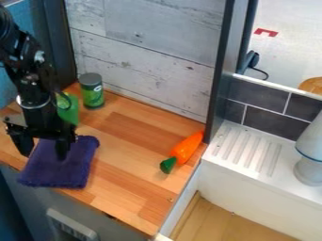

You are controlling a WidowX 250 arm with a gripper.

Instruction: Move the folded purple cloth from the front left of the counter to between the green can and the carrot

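The gripper [43, 148] is at the left, pointing down with its two fingers spread wide over a purple cloth [61, 168]. This cloth lies flat near the counter's front left edge; the fingers hide part of its upper side. I cannot tell whether the fingertips touch it. Just behind the gripper, a bright green object [70, 111] is partly hidden by the arm. A green can with a grey lid [92, 94] stands upright near the back wall. Farther right, an orange toy carrot [187, 148] lies with its green end toward the front.
The wooden counter [135, 155] ends at a grey wood-look wall [144, 52] behind. To the right are a ridged white drainboard [248, 148], a dark upright post [221, 66] and a white object with a blue line [309, 160].
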